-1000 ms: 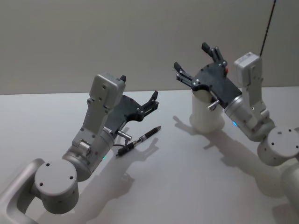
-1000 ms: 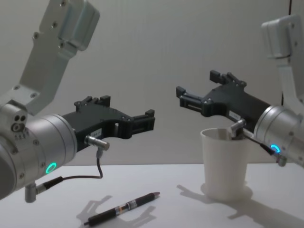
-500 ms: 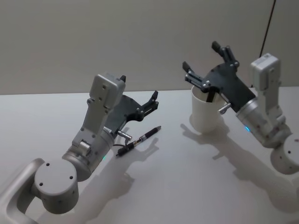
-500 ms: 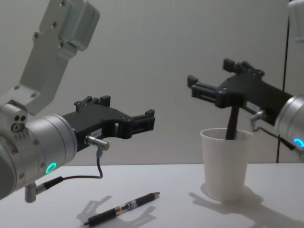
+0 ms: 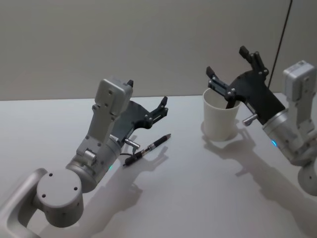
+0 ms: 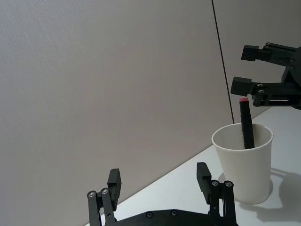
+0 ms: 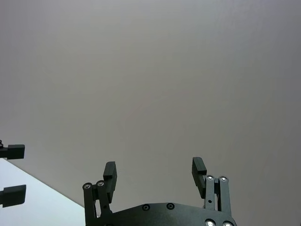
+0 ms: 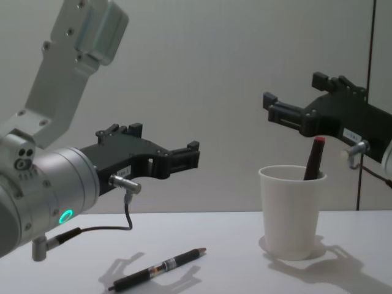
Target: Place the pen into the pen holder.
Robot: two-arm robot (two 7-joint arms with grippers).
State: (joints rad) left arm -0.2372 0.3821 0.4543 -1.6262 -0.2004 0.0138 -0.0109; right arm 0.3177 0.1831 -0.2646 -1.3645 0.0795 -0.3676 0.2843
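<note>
Pen holder (image 5: 220,121) stood upright on the table (image 5: 198,188) toward the robot's right, with a dark, red-tipped pen (image 8: 313,160) leaning inside it, its top above the rim. Right tool (image 5: 226,60) hung just above the rim, its fingers spread wide and holding nothing. Left tool (image 6: 158,173) hovered, likewise spread and empty, over a second pen (image 5: 148,148) lying flat on the table, well apart from the holder.

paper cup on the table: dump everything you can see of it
The white paper cup stands upright on the white table, toward the robot's right. It has plain walls, a rolled rim and a taper toward its base, with no dents seen. A dark pen with a red end leans inside against the rim, its top poking out. The open right gripper hovers just above, clear of the cup.
</note>
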